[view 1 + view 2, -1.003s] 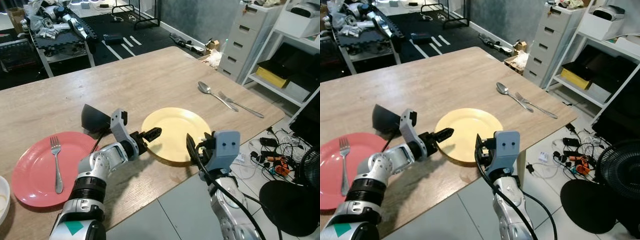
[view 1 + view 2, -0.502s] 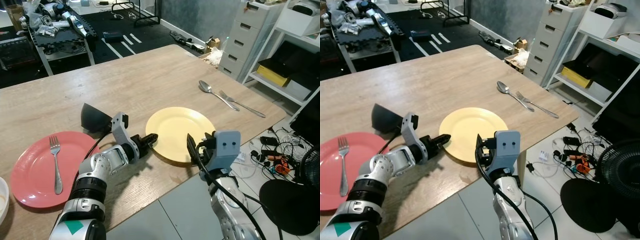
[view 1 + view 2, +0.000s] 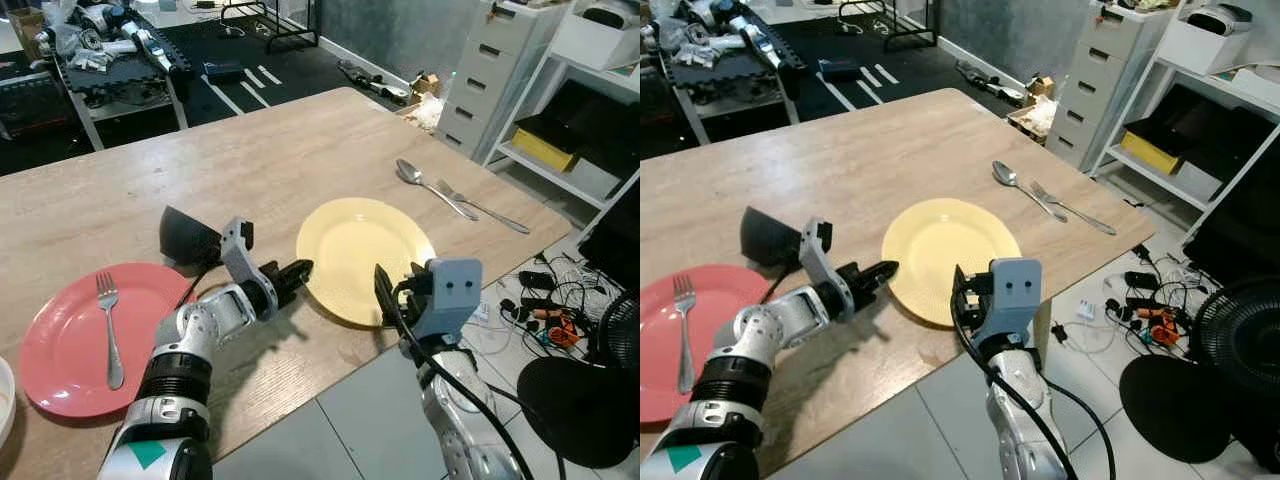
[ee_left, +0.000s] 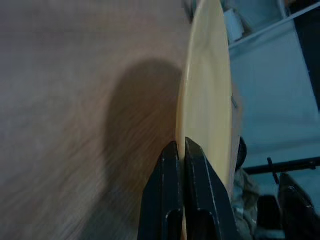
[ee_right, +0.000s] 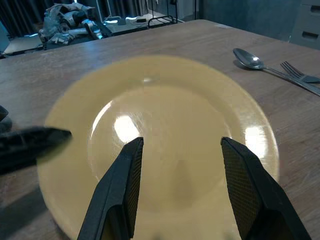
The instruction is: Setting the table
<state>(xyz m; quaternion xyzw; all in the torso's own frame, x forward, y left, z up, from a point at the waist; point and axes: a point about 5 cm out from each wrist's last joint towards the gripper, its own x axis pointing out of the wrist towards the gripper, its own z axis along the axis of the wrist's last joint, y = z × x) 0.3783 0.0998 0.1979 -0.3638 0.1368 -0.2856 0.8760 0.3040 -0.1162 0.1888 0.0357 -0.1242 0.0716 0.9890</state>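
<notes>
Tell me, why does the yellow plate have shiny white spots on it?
Right wrist view: room lights glare off the glossy yellow plate. Left wrist view: dim and soft, a dark shadow on the table beside the plate. Eye views: even light, sharp.

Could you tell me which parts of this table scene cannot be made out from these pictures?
- Yellow plate: its near rim is hidden behind the right gripper in the eye views.
- White bowl: cut off by the left eye view's edge.
- Dark object: partly covered by the left arm.
</notes>
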